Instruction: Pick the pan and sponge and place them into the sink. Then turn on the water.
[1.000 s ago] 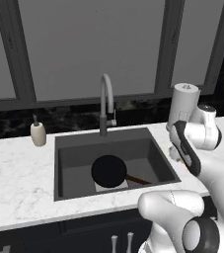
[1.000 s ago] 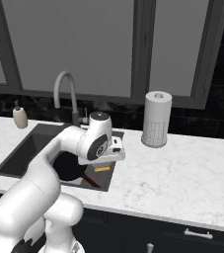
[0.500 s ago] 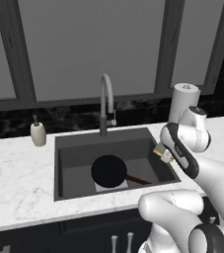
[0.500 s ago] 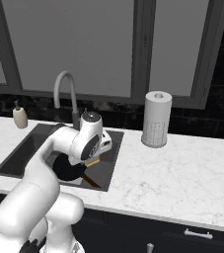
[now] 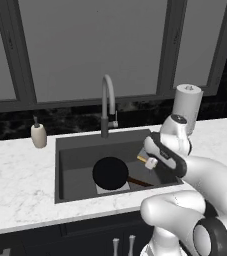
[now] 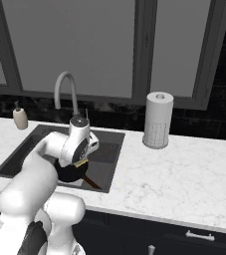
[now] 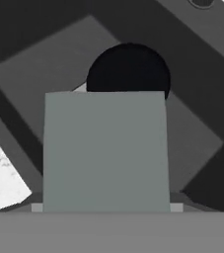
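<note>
The black pan (image 5: 110, 172) lies on the floor of the dark sink (image 5: 77, 157), its reddish-brown handle pointing right. My gripper (image 5: 146, 161) hangs over the right part of the basin, above the handle, shut on the sponge (image 5: 141, 159), whose yellow edge peeks out. In the right base view the sponge (image 6: 82, 163) shows as a yellow strip under the hand, and the arm covers part of the pan (image 6: 67, 173). In the hand view the sponge's grey-green face (image 7: 106, 148) hides the fingertips, with the pan (image 7: 128, 71) beyond it.
The gooseneck faucet (image 5: 106, 102) rises behind the sink. A cream soap dispenser (image 5: 38, 135) stands on the counter at the left. A paper towel roll (image 5: 187, 102) stands at the back right. White marble counter (image 6: 174, 174) surrounds the basin.
The arm has swung left from above the counter's right side to over the sink, carrying the sponge with it. The pan has not moved.
</note>
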Robot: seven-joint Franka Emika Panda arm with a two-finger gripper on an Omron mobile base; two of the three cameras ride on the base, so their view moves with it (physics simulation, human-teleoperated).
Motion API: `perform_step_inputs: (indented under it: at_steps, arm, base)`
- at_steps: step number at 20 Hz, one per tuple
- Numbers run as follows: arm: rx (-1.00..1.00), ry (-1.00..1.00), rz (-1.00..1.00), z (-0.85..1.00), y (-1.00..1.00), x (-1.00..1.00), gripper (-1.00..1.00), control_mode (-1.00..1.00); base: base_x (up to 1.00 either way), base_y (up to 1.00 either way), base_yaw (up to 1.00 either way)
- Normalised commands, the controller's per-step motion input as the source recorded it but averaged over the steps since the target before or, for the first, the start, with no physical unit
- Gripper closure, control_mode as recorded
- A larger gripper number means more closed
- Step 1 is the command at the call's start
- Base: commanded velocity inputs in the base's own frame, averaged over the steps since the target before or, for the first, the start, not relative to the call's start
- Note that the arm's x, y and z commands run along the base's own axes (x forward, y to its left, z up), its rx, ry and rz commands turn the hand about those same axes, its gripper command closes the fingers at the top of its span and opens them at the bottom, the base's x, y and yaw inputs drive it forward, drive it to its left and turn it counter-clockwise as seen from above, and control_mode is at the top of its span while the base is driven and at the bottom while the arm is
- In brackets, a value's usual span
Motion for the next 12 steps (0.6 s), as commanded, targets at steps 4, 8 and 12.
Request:
perform_step_inputs:
  at_steps: [4,8,12]
  arm:
    - [0.05,0.00,0.13,-0.51,0.23,0.48,1.00,-1.00]
    - [0.07,0.00,0.15,-0.52,0.23,0.45,1.00,-1.00]
    - [0.04,0.00,0.14,-0.52,0.27,0.39,1.00,-1.00]
  base:
    - [0.00,0.00,0.00]
    - [0.00,0.00,0.00]
    - [0.00,0.00,0.00]
